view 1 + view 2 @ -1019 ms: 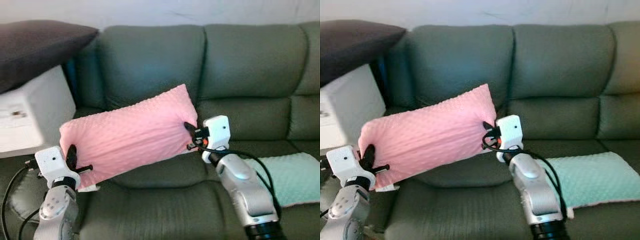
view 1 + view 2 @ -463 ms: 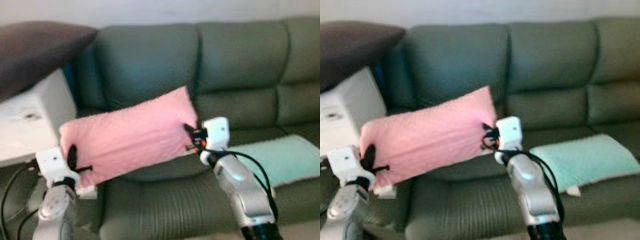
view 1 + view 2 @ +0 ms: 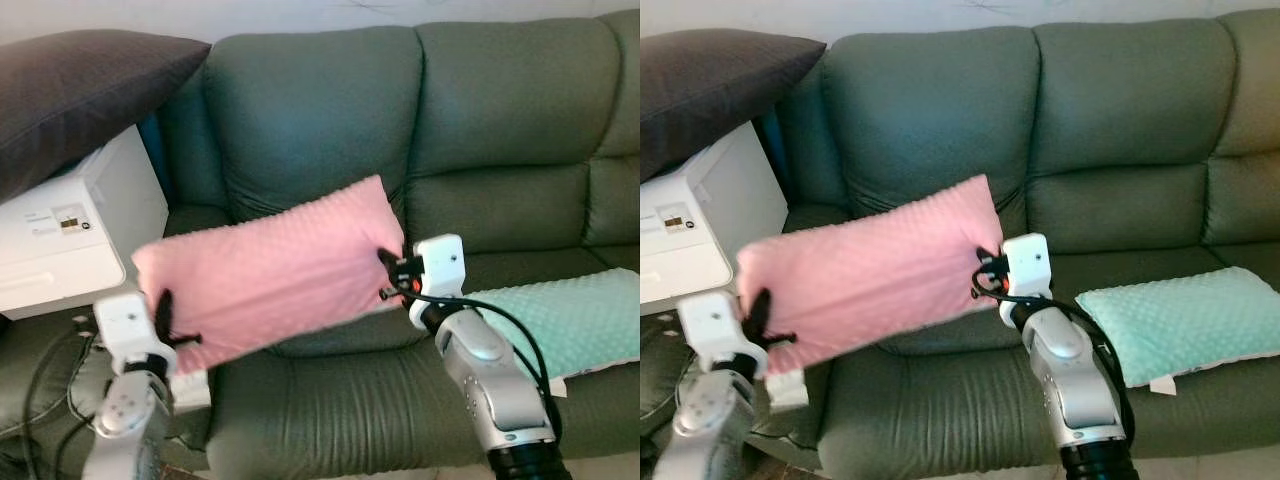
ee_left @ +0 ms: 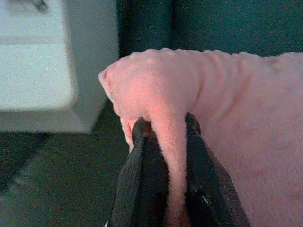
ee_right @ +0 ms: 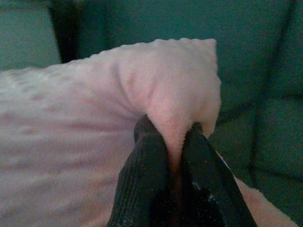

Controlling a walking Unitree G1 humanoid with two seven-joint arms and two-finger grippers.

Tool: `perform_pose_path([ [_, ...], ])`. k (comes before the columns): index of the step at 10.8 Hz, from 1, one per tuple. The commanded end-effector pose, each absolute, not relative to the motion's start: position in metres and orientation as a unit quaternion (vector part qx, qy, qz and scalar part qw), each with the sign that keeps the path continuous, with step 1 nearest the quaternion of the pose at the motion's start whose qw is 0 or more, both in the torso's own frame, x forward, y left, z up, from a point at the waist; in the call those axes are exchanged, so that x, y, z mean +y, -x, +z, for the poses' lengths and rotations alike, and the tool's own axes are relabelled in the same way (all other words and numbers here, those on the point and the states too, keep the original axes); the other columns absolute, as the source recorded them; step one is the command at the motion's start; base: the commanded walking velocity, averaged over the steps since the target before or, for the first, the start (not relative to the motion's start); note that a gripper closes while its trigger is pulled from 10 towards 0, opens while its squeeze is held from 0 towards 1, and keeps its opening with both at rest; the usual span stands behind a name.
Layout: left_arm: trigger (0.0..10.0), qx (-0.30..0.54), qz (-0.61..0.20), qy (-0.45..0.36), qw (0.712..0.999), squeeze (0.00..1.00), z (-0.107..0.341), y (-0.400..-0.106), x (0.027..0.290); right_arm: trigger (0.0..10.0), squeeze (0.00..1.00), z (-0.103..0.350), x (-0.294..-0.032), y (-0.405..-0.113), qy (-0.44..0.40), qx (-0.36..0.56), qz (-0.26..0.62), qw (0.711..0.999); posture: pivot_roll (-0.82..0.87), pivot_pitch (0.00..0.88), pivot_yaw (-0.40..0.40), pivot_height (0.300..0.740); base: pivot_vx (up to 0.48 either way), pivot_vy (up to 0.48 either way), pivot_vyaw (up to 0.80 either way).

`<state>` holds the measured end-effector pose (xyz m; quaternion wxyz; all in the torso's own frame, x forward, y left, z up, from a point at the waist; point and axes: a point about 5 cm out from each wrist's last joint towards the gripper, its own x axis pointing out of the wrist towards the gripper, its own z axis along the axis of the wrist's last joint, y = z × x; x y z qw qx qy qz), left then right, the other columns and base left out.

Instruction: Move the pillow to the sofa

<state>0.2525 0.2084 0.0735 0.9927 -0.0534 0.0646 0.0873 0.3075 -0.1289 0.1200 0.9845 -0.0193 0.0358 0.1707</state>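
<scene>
Left tool (image 3: pixel 167 318) clamped on the lower left end of the pink pillow (image 3: pixel 265 270); wrist view shows a fold of the pink fabric pinched between both black fingers (image 4: pixel 142 175). Right tool (image 3: pixel 385 275) clamped likewise on the pillow's right edge, fabric bunched between its fingers (image 5: pixel 142 184).

Pillow hangs in the air between the two tools, stretched lengthwise, tilted: the end at the right tool sits higher than the end at the left tool. Surface is dimpled. A small white tag shows just beneath the left tool, at the pillow's low corner.

Below and beyond both tools: dark green sofa (image 3: pixel 330 400), seat cushions under the pillow; I cannot tell whether the pillow's underside touches the seat. Past the right tool, to its outer side, a mint-green pillow (image 3: pixel 570 320) lies flat on the sofa seat, well apart from the pink one.

Beyond the left tool, to its outer side: white box-shaped appliance (image 3: pixel 75 235) with a small panel on its front, standing beside the sofa's arm. A dark grey cushion (image 3: pixel 85 90) rests on top of it, leaning toward the sofa back.

Farthest from the tools: sofa back cushions (image 3: pixel 500 100), then a pale wall above them.

Black cables run along both silver arms.
</scene>
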Motion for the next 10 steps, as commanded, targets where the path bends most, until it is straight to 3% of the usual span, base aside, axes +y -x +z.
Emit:
perform_pose_path([
  [1, 10.0, 0.073, 0.073, 0.055, 0.993, 0.0, 0.065, -0.253, 0.209, 10.0, 0.0, 0.127, -0.142, -0.315, 0.036, 0.022, 0.132, 0.99, -0.19, 0.039, 0.05, 0.74, 0.0, 0.0, 0.0],
  [4, 10.0, 0.083, -0.003, 0.046, 0.995, 0.0, 0.05, -0.271, 0.176, 10.0, 0.0, 0.12, -0.157, -0.309, 0.057, 0.042, 0.091, 0.993, -0.22, 0.07, 0.054, 0.74, 0.0, 0.0, 0.0],
  [6, 10.0, 0.096, -0.012, 0.058, 0.994, 0.0, 0.039, -0.273, 0.164, 10.0, 0.0, 0.111, -0.168, -0.3, 0.061, 0.061, 0.059, 0.995, -0.24, 0.107, 0.058, 0.74, 0.0, 0.0, 0.0],
  [8, 10.0, 0.109, -0.037, 0.067, 0.991, 0.0, 0.027, -0.273, 0.148, 10.0, 0.0, 0.076, -0.193, -0.283, -0.021, 0.154, -0.022, 0.988, -0.25, 0.172, 0.064, 0.74, 0.0, 0.0, 0.0],
  [10, 10.0, 0.119, -0.039, 0.071, 0.99, 0.0, 0.021, -0.271, 0.148, 10.0, 0.0, 0.063, -0.189, -0.279, -0.016, 0.167, -0.008, 0.986, -0.24, 0.215, 0.072, 0.74, 0.0, 0.0, 0.0],
])
